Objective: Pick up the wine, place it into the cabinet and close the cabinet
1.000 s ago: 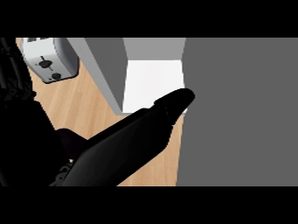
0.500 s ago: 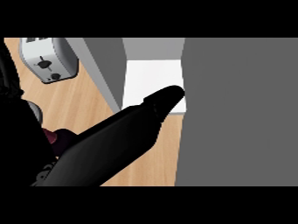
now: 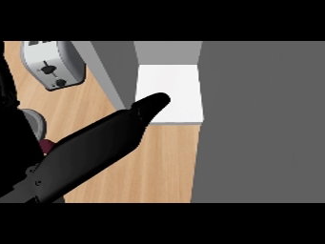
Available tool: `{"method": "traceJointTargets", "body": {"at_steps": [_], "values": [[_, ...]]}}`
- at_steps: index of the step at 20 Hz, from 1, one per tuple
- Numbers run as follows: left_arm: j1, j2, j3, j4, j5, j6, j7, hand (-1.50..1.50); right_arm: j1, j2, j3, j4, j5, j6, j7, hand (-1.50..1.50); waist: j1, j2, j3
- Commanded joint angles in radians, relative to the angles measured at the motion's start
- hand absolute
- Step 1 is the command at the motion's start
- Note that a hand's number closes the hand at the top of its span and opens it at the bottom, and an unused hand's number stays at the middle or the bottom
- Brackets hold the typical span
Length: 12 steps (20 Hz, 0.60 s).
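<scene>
Head view: the robot's left hand (image 3: 6, 143) fills the left side of the picture as a black mass. A long black part of it slants up and to the right across the wooden counter (image 3: 147, 162). The tip of that part lies over the lower left corner of a white surface (image 3: 179, 86). It stands apart from the straight edge of the large grey panel (image 3: 270, 119) that closes off the whole right side.

The wine (image 3: 46, 145) shows only as a dark red sliver tucked against the hand at the left. It sits over the counter, well apart from the white surface. Just above it is a grey rounded shape (image 3: 31, 121) that cannot be identified. Whether the hand has hold of the bottle cannot be told.

A silver toaster (image 3: 52, 64) stands at the upper left, beside a slanted grey panel (image 3: 112, 71) that borders the white surface's left edge. Bare wood shows between the long black part and the big panel's edge, widening toward the bottom.

Half a second ago the tip lay right at the big panel's edge. It has since drawn back to the left, so more of the white surface now shows to its right. The toaster sits where it did.
</scene>
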Motion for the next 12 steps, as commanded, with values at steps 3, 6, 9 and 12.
{"method": "traceJointTargets", "body": {"at_steps": [3,6,9,12], "values": [[0.120,0.000,0.009,0.000,0.050,0.001,0.049,-1.50,0.034,-0.009,-0.056,-0.100,-0.013,-0.013,0.028,-1.50,-0.004,0.002,0.000],[0.191,0.000,0.046,-0.026,0.119,-0.005,0.001,-1.50,0.031,0.009,-0.032,-0.044,0.034,-0.010,-0.022,-1.50,0.004,0.003,-0.001],[0.216,0.000,0.061,0.012,0.130,0.025,0.008,-1.50,0.069,-0.027,-0.105,-0.078,-0.027,0.022,-0.024,-1.50,-0.003,0.002,0.000],[0.225,0.000,0.093,0.077,0.180,0.084,-0.078,-1.50,0.130,-0.016,-0.093,-0.119,-0.020,0.047,-0.039,-1.50,-0.008,0.003,0.000]]}}
